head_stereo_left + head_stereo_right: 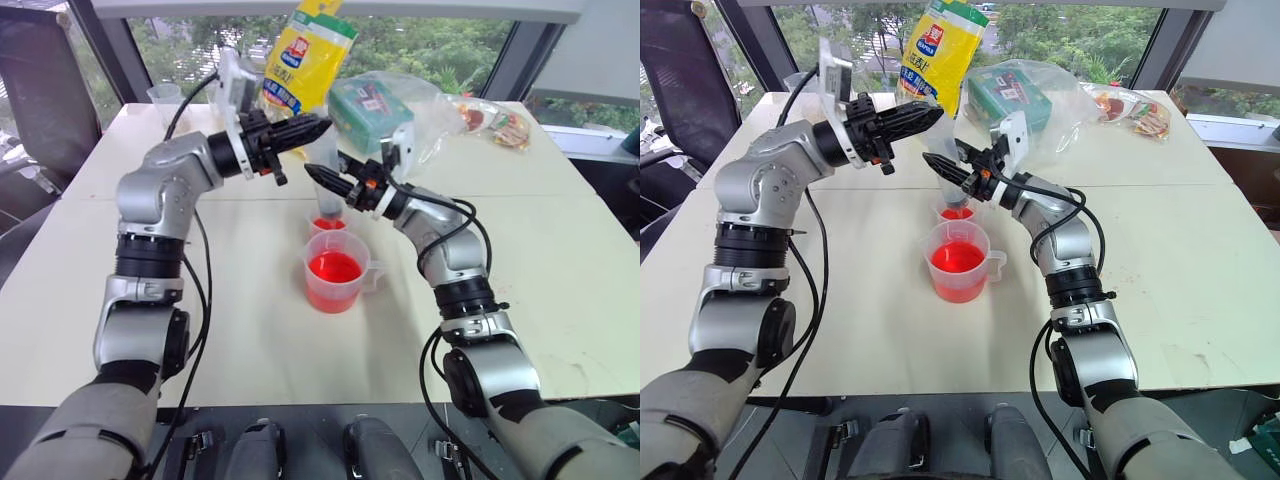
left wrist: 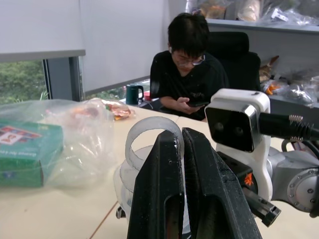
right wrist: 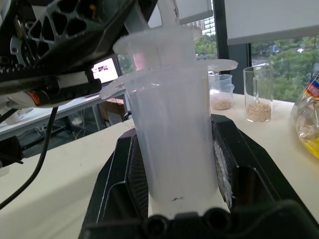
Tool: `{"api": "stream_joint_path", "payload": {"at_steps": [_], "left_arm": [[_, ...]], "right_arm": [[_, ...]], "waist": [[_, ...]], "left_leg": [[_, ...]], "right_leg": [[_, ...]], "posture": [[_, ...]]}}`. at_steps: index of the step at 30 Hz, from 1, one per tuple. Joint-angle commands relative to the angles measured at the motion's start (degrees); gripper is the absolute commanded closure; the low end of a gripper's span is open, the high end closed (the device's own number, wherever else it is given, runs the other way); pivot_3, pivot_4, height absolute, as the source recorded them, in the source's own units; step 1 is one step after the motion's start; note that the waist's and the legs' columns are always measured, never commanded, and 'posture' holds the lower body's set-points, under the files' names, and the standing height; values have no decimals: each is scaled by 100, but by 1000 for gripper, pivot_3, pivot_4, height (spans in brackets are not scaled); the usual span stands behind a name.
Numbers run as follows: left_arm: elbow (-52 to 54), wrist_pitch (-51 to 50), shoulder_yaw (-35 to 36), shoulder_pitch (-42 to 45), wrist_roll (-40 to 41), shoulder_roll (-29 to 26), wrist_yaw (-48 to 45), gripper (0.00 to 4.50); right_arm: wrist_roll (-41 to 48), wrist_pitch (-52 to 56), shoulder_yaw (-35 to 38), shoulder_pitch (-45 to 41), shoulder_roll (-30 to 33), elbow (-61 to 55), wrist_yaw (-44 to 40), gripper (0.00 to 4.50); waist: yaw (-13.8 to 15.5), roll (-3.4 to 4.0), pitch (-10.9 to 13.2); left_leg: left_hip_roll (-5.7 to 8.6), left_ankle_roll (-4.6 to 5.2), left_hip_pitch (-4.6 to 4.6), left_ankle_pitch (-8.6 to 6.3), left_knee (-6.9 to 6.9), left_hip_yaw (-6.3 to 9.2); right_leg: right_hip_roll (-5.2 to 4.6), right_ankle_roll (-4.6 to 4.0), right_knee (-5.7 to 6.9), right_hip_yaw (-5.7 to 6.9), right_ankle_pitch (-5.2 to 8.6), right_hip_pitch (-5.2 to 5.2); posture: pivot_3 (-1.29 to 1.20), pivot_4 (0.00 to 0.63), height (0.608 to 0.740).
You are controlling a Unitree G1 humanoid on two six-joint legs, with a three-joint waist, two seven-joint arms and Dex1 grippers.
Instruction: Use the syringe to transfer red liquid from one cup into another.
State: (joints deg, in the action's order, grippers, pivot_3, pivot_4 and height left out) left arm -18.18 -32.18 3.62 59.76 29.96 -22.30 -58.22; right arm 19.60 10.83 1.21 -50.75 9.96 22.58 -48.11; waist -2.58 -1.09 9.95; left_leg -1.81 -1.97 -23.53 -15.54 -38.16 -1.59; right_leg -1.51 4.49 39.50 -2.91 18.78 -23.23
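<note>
Mid-transfer: syringe (image 1: 958, 178) upright over the smaller cup (image 1: 956, 213) behind the handled cup (image 1: 959, 262), right fingers (image 3: 227, 164) clamped on barrel, left fingers (image 2: 199, 184) closed on plunger; discharge apparently done.

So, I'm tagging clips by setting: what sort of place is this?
Probably an office or lab used for robot trials: a big pale table by large windows onto greenery, a person seated in an office chair nearby, and shelves of bagged supplies.

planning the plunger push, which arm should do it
Left, probably: the left gripper is shut on the plunger atop the syringe, while the right gripper clamps the barrel over the smaller cup.
</note>
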Motion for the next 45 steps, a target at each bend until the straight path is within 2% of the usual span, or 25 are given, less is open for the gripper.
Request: {"api": "stream_joint_path", "payload": {"at_steps": [1, 12, 13, 14, 18, 21, 27, 32, 39, 42, 45], "left_arm": [[144, -263, -404, -255, -51, 149, -147, 4433], [245, -398, -286, -165, 21, 21, -87, 4433], [257, -416, -260, -151, 30, -6, -81, 3855], [279, -433, -227, -139, 41, -55, -73, 3624], [500, -558, -61, -170, 110, -343, -91, 1735], [682, -663, 59, -226, 166, -583, -92, 67], [1276, -1146, 448, -438, 562, -1234, -85, 67], [1722, -1367, 627, -813, 769, -1440, 81, 67], [2440, -1291, 502, -1605, 724, -1414, 361, 67], [2774, -1297, 483, -1970, 785, -1311, 518, 67], [2973, -1263, 445, -2216, 784, -1268, 609, 67]], "right_arm": [[380, -120, 250, -378, -90, -670, 107, 3116], [360, -67, 238, -358, -104, -594, 79, 3116], [359, -62, 234, -349, -105, -584, 74, 3116], [357, -57, 229, -335, -107, -558, 68, 3116], [334, -53, 197, -277, -106, -451, 53, 3116], [348, -38, 193, -267, -103, -407, 54, 3116], [364, -50, 227, -298, -60, -304, 54, 3116], [544, 236, 406, -497, 17, -439, 203, 3116], [929, 2418, 843, -1199, 736, -943, 1350, 3116], [704, 3741, 858, -1526, 1433, -680, 1918, 3116], [426, 4733, 412, -1455, 2159, -647, 1891, 3116]], "waist": [[3, 0, 0], [0, 0, 0], [0, 0, 0], [3, 0, 0], [-5, 0, 0], [-4, 0, 0], [-5, 0, 0], [8, 0, 0], [13, 1, 0], [26, 1, 0], [47, 0, 0]], "left_leg": [[0, 0, 0, 0, 0, 0], [0, 2, 0, -1, 0, 0], [0, 2, 0, -1, 0, 0], [0, 2, 0, -1, 0, 0], [0, 1, 0, -1, 0, 0], [0, 1, 0, -1, 1, 1], [-1, 1, 0, -1, 2, 2], [0, 2, 0, -1, 1, 2], [-1, 2, -1, -1, 2, 5], [0, 5, -2, -3, 4, 5], [1, 10, -3, -6, 4, 4]], "right_leg": [[0, 0, 0, 0, 0, 0], [0, 0, 0, 0, 0, 0], [0, 0, 0, 0, 0, 0], [0, 0, 0, 0, 0, 0], [0, 0, 1, 0, 0, 0], [1, 0, 2, 0, 0, 0], [0, 0, 3, -1, 0, -2], [-3, 0, 1, 0, 0, 0], [-6, 0, 2, 0, 0, -2], [-9, 0, -4, 0, 0, 2], [-13, -1, -9, 0, 0, 3]], "posture": [[0, 150, 740], [0, 150, 740], [0, 150, 740], [0, 150, 740], [0, 150, 740], [0, 150, 740], [0, 150, 740], [0, 150, 740], [0, 150, 740], [0, 150, 740], [0, 150, 740]]}}
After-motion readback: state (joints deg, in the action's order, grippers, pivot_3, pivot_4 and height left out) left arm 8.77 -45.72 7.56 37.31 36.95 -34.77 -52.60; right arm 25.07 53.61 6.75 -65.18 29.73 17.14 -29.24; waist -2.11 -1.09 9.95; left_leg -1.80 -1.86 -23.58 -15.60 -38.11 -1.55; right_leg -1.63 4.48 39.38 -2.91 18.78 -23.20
